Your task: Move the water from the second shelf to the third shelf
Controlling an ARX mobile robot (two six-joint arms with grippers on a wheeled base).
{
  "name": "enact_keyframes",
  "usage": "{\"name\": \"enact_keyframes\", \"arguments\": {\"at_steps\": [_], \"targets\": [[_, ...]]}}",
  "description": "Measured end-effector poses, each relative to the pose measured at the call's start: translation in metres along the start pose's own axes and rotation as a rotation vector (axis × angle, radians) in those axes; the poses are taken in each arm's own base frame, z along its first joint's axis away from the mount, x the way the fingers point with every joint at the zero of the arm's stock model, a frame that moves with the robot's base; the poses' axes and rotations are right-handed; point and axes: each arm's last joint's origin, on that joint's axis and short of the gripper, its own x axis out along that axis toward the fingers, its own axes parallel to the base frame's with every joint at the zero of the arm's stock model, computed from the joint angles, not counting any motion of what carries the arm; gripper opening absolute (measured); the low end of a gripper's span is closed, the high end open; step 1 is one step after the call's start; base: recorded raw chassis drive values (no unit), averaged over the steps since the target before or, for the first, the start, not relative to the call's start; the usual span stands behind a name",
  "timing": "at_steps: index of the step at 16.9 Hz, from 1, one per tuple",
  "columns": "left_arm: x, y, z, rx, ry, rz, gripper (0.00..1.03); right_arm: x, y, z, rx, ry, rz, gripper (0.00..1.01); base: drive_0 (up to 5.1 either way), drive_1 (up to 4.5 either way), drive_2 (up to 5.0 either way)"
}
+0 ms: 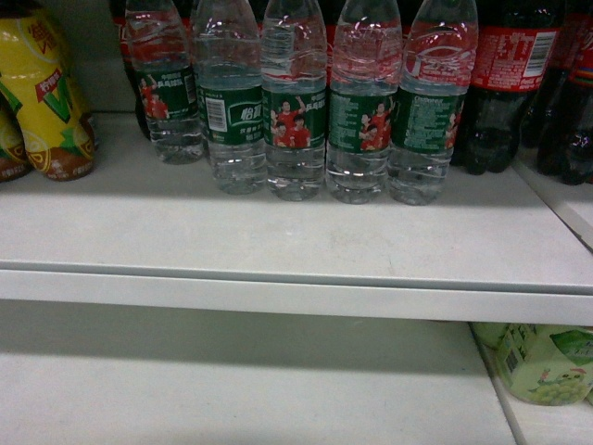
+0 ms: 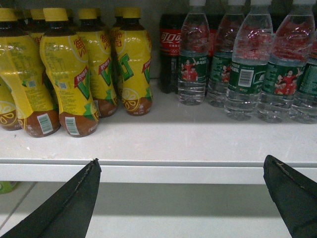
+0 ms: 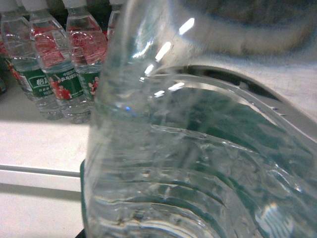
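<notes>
Up on the shelf: the shelf [image 1: 278, 241] carries a row of water bottles [image 1: 295, 102] in the head view, standing upright and touching side by side; cola bottles [image 1: 505, 83] sit to their right, yellow tea bottles [image 2: 69, 74] off to the left
Right wrist view: one water bottle [image 3: 188, 148] fills nearly the whole picture, roughly upright; looks like it's in the right hand, but the fingers are hidden so can't tell for sure
Left hand: left hand [image 2: 183, 198] hangs below the shelf edge, spread wide, nothing in it
How it handles: I'd guess full and fairly heavy; thin ribbed plastic, so it dents if squeezed hard; smooth and a bit slippery
Where to grab: probably around the green label band in the middle; ribs there give some bite
</notes>
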Motion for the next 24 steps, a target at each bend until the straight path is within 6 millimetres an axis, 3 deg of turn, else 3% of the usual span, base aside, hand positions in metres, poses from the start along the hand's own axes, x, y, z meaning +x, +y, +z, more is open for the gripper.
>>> {"name": "enact_keyframes", "arguments": {"at_steps": [24], "targets": [[0.0000, 0.0001, 0.0000, 0.000, 0.000, 0.002, 0.98, 0.0000, 0.0004, 0.0002, -0.002, -0.004, -0.011, 0.43, 0.0, 0.00, 0.0]]}}
